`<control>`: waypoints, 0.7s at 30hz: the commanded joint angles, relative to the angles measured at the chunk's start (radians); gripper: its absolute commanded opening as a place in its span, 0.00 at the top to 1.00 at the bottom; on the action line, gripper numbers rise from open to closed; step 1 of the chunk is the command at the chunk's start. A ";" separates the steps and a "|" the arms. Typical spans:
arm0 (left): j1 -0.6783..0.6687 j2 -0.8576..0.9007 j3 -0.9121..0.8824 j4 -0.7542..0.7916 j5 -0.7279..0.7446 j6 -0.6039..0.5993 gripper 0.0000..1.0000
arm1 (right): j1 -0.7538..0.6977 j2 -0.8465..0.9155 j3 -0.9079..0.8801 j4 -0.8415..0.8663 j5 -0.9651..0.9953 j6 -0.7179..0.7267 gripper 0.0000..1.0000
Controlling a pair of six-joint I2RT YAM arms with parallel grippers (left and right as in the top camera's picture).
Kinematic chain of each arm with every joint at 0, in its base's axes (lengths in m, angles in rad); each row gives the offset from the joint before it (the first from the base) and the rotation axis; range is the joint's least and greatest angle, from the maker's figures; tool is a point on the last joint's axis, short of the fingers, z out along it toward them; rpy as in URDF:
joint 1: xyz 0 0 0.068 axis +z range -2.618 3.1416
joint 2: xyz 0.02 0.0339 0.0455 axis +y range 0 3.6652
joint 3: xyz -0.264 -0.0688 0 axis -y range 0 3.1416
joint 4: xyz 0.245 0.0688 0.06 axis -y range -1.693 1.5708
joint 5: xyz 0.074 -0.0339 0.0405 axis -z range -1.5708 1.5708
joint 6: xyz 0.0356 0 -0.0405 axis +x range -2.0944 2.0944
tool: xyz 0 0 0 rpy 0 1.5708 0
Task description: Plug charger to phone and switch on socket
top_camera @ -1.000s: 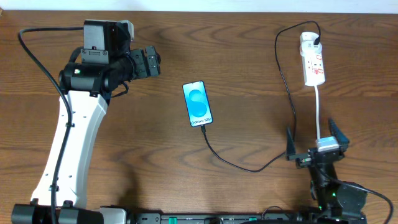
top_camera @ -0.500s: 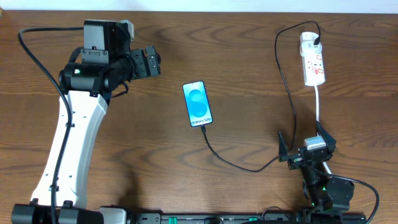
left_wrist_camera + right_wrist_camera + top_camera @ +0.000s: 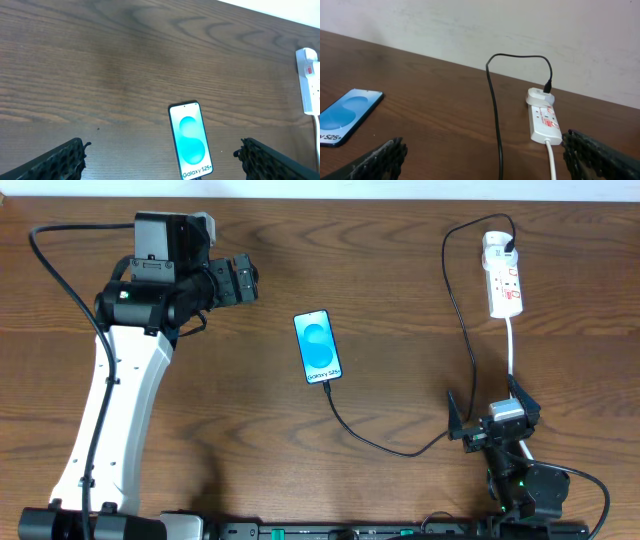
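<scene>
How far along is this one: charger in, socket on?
Looks done: charger runs from the bottom of the phone to the socket, plugged in there. In hand: nothing; left end effector and right end effector are open, empty. Left: switching the socket on; its state unreadable.

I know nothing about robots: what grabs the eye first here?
The slim smartphone with a glowing blue-cyan screen lies at the middle of the dark wooden table. A thin black charger cable curves from its near end to the white power strip with red markings at the far right.
</scene>
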 commanded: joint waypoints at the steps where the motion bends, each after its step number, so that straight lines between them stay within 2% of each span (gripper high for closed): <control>1: 0.005 -0.010 0.011 -0.003 -0.007 0.010 0.01 | 0.007 -0.009 -0.006 0.001 0.005 -0.006 0.01; 19: 0.005 -0.016 0.011 -0.009 -0.008 0.010 0.01 | 0.007 -0.009 -0.006 0.001 0.005 -0.006 0.01; 21: 0.005 -0.037 0.005 -0.013 -0.065 0.030 0.01 | 0.007 -0.009 -0.006 0.001 0.005 -0.006 0.01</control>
